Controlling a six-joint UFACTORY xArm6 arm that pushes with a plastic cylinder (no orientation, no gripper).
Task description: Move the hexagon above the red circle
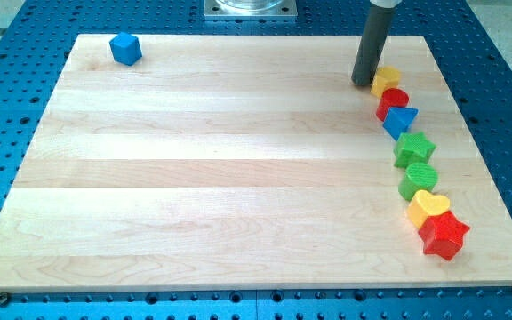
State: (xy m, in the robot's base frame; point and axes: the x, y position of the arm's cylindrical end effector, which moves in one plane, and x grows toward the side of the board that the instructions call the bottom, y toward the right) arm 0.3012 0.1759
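A yellow hexagon (pixel 385 80) sits near the board's top right, touching the red circle (pixel 393 100) just below it. My tip (pixel 363 83) rests on the board right against the hexagon's left side. Below the red circle a curved line of blocks runs down the right side: a blue triangle (pixel 402 121), a green star (pixel 414 148), a green circle (pixel 418 179), a yellow heart (pixel 428 207) and a red star (pixel 444 235).
A blue cube (pixel 125 48) sits alone at the board's top left. The wooden board (pixel 229 160) lies on a blue perforated table. A metal mount (pixel 251 9) shows at the view's top.
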